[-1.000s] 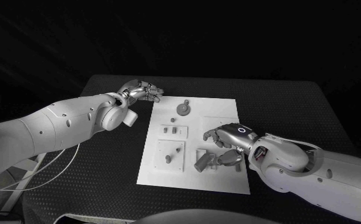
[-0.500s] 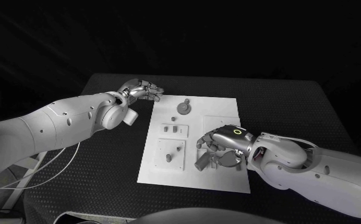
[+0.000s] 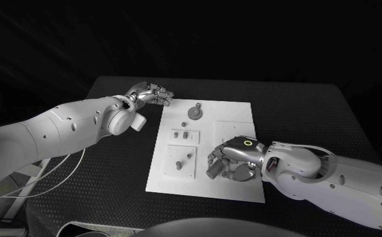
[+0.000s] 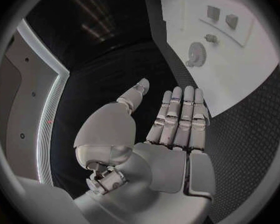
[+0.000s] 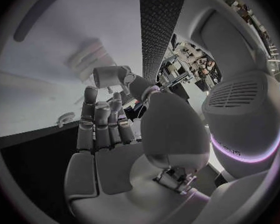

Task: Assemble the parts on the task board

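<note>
Reaching over the task board point(image 3: 239, 116), right hand point(image 3: 232, 159) curls on a grey part point(image 5: 110, 76); slippage could knock neighbouring parts point(image 3: 185, 135). Left hand point(image 3: 151, 94) hovers empty, fingers apart.

Dim, dark surroundings; bright white task board point(image 3: 208, 148); wrist views fisheye-warped at edges.

I see the task board point(image 3: 239, 112) lying mid-table point(image 3: 318, 115). My left hand point(image 3: 149, 94) sits just off its far left corner. My right hand point(image 3: 233, 159) is over its near right part, upon the parts point(image 3: 215, 169) there.
</note>
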Tool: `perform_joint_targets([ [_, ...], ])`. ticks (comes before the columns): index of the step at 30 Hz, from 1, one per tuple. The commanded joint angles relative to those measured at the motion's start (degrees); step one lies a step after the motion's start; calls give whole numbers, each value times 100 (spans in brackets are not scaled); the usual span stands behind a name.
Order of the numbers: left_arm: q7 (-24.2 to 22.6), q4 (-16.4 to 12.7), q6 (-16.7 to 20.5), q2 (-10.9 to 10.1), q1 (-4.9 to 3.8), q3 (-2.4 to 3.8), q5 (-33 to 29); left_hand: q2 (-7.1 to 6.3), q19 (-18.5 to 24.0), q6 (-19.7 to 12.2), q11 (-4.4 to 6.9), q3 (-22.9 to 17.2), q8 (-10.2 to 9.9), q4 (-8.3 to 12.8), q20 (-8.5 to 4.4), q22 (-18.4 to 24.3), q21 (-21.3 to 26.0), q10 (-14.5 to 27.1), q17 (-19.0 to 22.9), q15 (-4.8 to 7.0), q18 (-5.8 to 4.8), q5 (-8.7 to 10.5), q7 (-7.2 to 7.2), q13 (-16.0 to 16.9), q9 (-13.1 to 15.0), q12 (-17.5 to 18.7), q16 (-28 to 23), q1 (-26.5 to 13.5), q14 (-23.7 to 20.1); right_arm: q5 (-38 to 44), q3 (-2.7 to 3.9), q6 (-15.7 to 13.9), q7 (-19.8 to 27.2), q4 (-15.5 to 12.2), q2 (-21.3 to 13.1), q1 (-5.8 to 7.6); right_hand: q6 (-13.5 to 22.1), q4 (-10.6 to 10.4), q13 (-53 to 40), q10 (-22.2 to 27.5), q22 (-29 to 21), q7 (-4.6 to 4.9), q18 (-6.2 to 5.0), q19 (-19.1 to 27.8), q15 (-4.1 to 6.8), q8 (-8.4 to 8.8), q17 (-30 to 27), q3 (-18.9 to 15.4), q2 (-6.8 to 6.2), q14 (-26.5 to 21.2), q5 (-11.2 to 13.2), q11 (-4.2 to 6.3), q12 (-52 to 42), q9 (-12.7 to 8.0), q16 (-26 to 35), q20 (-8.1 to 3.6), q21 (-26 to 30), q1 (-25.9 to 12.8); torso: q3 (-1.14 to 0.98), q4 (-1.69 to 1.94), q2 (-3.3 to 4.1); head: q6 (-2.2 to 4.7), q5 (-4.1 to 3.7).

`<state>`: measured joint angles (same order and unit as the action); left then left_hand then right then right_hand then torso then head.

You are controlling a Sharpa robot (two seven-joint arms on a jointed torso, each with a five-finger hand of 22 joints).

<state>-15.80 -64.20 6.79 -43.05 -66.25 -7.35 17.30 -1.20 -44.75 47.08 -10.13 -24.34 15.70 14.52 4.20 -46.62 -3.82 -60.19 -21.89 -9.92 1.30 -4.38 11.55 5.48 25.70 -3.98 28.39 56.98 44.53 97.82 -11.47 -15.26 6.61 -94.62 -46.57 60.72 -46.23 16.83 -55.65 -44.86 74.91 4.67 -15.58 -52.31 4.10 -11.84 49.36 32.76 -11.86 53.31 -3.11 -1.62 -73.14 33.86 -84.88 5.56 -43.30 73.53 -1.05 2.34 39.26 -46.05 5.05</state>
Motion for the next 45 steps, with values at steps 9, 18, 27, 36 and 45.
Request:
perform_joint_targets([
  [9,-26,-8,-96,9,-3,2,-31,-8,47,-37,-4,-24,-24,12,8,6,-24,36,-10,-12,67,26,-4,-8,-8,1,-37,-46,-10,335,-28,137,-60,122,139,0,131,-29,41,41,123,-18,58,-3,-5,64,-13,62,-29,-49,12,9,-47,-44,-63,42,-56,-88,-2,4,0,-22,5],
  [18,-15,-13,-122,9,-3,1,-31,-7,47,-40,-5,-23,-24,14,9,6,-24,37,-12,-12,67,29,-3,-9,-8,1,-39,-50,-10,377,-47,231,-85,192,201,0,93,-15,63,23,129,33,58,-27,6,26,-13,129,61,-27,13,21,-114,-50,-132,15,-116,-60,-1,2,1,-31,9],
  [27,10,-17,-184,9,-3,1,-31,0,47,-41,-6,-21,-23,13,10,6,-25,39,-17,-13,66,34,-2,-10,-8,2,-41,-63,-11,446,-83,248,-74,249,248,-1,-153,-5,51,61,142,82,58,-10,15,-120,38,153,186,-55,13,33,-312,-46,-352,-15,-299,53,-2,-1,2,-46,9],
  [36,25,-22,-185,0,-3,0,-31,3,49,-44,-7,-17,-22,13,11,6,-25,42,-21,-14,66,43,-1,-11,-8,2,-45,-77,-12,515,-83,100,-88,261,261,-1,-794,-7,64,-46,141,178,58,-140,49,-431,67,165,399,42,14,66,-497,40,-567,-83,-528,25,-1,0,1,-53,9],
  [45,27,-28,-182,-1,-3,0,-31,6,50,-48,-8,-15,-23,15,10,5,-25,46,-26,-14,66,48,0,-12,-9,4,-47,-84,-12,651,-82,-9,-104,281,285,-1,-904,-4,110,-104,131,165,58,-177,75,-443,43,225,462,88,11,90,-556,16,-634,-129,-623,44,1,-2,1,-46,10],
])
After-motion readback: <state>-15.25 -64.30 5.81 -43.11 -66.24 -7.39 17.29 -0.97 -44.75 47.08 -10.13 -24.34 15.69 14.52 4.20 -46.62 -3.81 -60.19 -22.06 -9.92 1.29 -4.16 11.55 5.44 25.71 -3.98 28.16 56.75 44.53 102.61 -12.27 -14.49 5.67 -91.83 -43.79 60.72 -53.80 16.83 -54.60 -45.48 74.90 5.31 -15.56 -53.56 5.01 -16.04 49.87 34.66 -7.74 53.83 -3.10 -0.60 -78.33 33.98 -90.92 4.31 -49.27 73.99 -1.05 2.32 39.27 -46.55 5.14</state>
